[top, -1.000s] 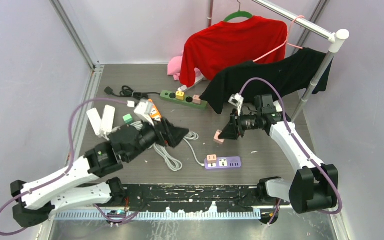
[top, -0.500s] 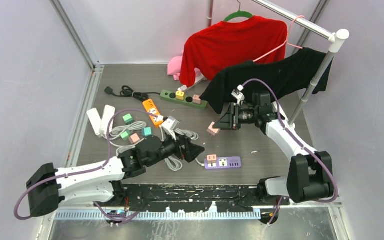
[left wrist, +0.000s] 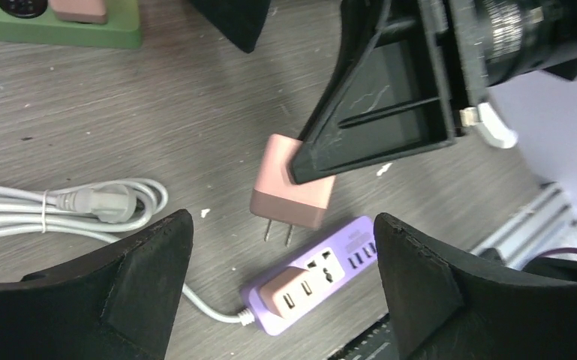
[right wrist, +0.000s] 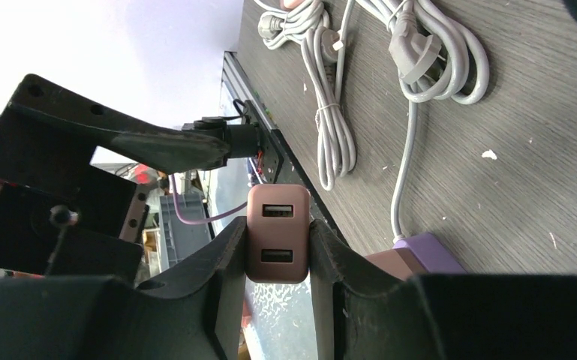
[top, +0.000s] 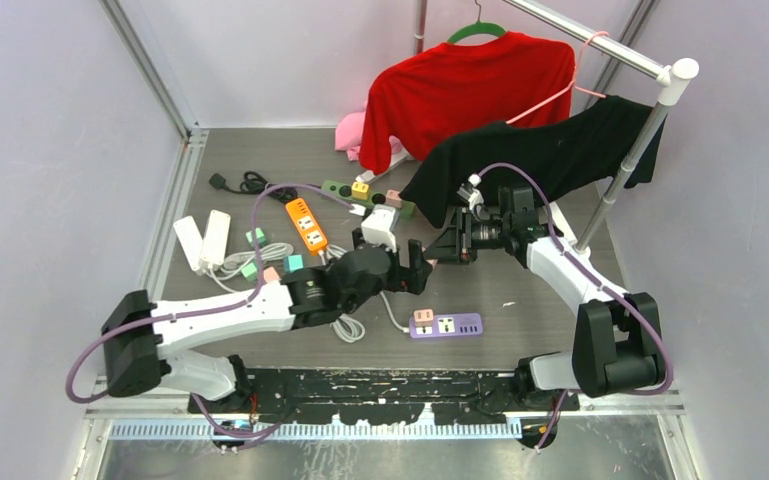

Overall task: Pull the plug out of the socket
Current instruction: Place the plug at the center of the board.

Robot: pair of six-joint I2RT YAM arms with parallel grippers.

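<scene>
The right gripper (right wrist: 277,225) is clamped on a pink USB charger plug (right wrist: 276,244), one black finger against each side (its two USB ports face the camera). Beyond it, on the grey wood-grain table (right wrist: 540,135), lie bundled white cables (right wrist: 329,97) and one corner of a purple power strip (right wrist: 429,251).

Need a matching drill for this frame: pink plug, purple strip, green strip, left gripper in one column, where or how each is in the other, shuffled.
Things
1. pink plug
2. purple strip
3. green strip
4. left gripper

Places or states
a. open, holding nothing
b. flat on the table, a pink adapter plugged into one end
c. clamped in the right gripper, prongs bare
d. at the far side, next to the black shirt

Pairs: 1-c, 2-b, 3-d, 4-a
</scene>
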